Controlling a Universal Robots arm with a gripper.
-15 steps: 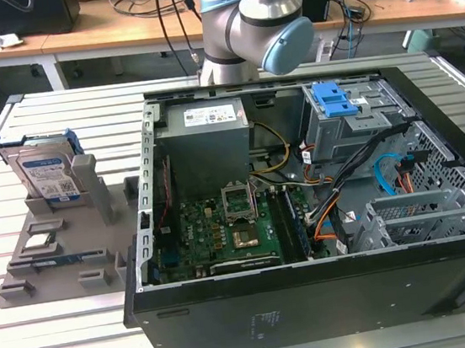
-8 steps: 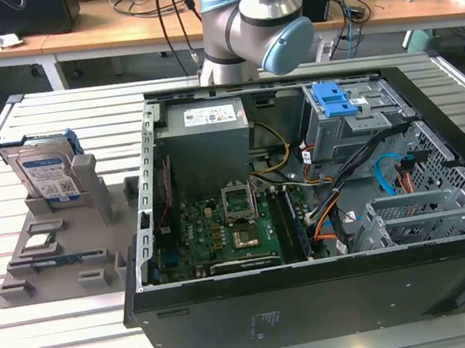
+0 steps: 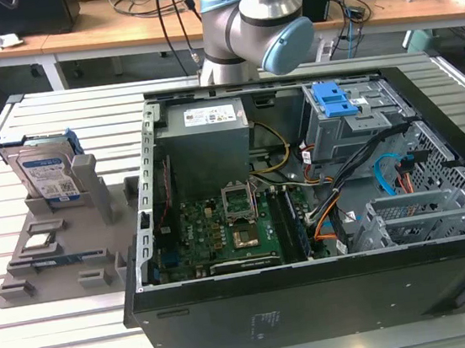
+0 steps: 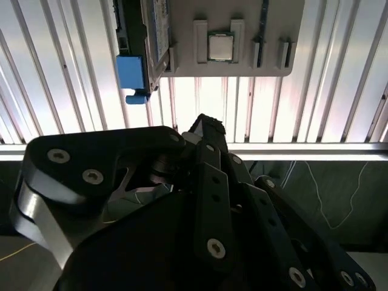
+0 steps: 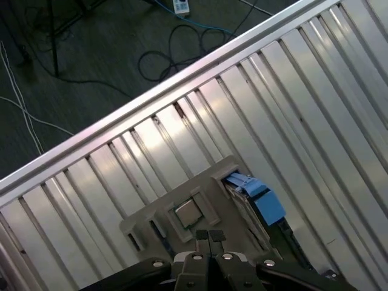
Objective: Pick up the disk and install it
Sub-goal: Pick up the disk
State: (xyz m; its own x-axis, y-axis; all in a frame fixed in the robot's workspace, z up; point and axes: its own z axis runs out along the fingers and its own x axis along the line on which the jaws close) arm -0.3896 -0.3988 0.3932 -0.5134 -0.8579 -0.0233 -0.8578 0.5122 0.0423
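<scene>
The disk [image 3: 46, 176] is not yet grasped, and the pincer [image 5: 210, 235], seen pressed together and empty, would need to be opened for it.

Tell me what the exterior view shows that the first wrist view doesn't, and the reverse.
Exterior view, not the first wrist view: the open computer case with its motherboard, the robot arm behind it, and cluttered desks beyond.
First wrist view, not the exterior view: the gripper, shut on nothing, and dark floor with loose cables past the table edge.
Both: the disk with its blue frame, propped upright in the grey holder; the small square chip lying in that holder; the slatted metal table.
</scene>
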